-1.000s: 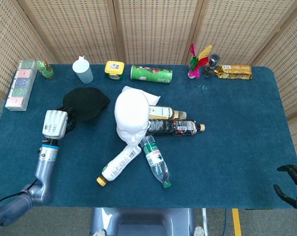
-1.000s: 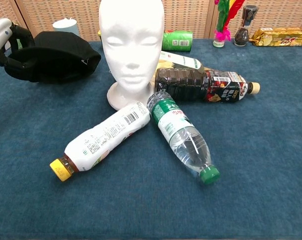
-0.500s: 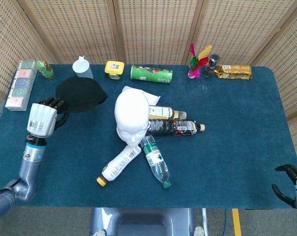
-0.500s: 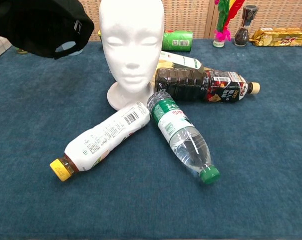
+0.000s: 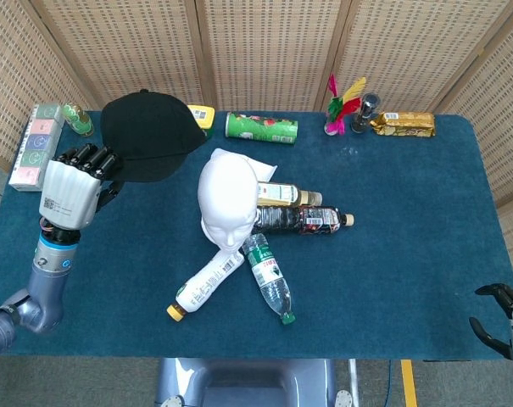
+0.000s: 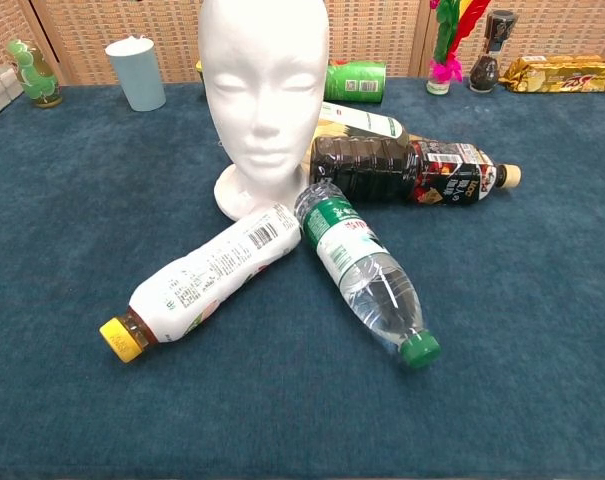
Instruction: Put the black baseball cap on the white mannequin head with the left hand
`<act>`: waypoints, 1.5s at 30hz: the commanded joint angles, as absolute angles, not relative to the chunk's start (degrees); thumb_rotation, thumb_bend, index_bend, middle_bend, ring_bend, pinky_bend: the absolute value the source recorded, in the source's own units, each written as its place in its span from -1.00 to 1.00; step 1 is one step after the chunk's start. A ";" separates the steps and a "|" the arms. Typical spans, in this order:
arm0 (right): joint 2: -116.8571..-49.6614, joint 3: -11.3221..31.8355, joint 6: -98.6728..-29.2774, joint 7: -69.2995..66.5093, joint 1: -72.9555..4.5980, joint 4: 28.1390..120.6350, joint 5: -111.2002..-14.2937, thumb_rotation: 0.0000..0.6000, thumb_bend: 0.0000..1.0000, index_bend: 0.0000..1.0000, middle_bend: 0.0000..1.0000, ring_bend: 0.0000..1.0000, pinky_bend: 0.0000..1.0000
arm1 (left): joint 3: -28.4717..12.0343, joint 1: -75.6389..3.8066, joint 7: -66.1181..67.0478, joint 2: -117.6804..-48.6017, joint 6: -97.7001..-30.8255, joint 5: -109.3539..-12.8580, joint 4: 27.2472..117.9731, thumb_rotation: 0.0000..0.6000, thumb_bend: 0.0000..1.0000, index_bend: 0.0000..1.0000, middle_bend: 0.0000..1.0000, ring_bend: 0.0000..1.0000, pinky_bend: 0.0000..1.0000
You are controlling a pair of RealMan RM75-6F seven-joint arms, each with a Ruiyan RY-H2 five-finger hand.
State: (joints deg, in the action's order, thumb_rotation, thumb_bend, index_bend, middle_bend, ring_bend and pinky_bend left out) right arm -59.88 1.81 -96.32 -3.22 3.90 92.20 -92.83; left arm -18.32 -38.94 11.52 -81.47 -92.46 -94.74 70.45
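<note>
In the head view my left hand (image 5: pixel 72 188) grips the black baseball cap (image 5: pixel 150 136) by its left edge and holds it raised in the air, left of and behind the white mannequin head (image 5: pixel 226 199). The cap hides the cup behind it there. In the chest view the mannequin head (image 6: pixel 264 95) stands upright at centre, bare on top; neither the cap nor the left hand shows in that view. My right hand (image 5: pixel 504 320) sits at the lower right corner, off the table edge, fingers apart and holding nothing.
Bottles lie around the head's base: a white one (image 6: pixel 207 280), a clear green-capped one (image 6: pixel 367 275), a dark one (image 6: pixel 412 170). A pale cup (image 6: pixel 137 72), a green can (image 5: pixel 261 127), a yellow jar (image 5: pixel 205 114), a feather shuttlecock (image 5: pixel 341 106), a gold packet (image 5: pixel 403 124) and boxes (image 5: pixel 36 146) line the back and left.
My left hand has lifted the cap off the table, carrying it up and toward the back. It has risen out of the chest view, uncovering the pale cup there. The right hand is still.
</note>
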 commanded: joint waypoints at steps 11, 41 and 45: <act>-59.94 1.86 -96.11 -3.69 4.28 91.56 -91.80 1.00 -0.49 -0.21 -0.15 -0.07 -0.02 | -20.83 -48.57 15.80 -85.55 -86.79 -96.16 68.94 1.00 -0.26 0.70 0.21 0.12 0.58; -60.48 1.85 -95.76 -4.10 4.37 90.93 -91.80 1.00 -0.48 -0.21 -0.15 -0.06 -0.02 | -9.60 -47.92 18.89 -89.20 -91.64 -105.18 67.86 1.00 -0.28 0.70 0.21 0.12 0.53; -60.63 1.86 -95.78 -4.18 4.38 90.85 -91.83 1.00 -0.48 -0.21 -0.16 -0.06 -0.02 | -8.34 -46.94 20.03 -88.55 -91.60 -105.98 69.23 1.00 -0.27 0.70 0.21 0.12 0.53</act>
State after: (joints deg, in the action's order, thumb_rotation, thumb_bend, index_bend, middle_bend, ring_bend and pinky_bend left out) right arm -60.62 1.85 -95.78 -4.17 4.37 90.86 -91.84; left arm -8.76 -47.33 19.74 -88.80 -91.59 -105.70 68.79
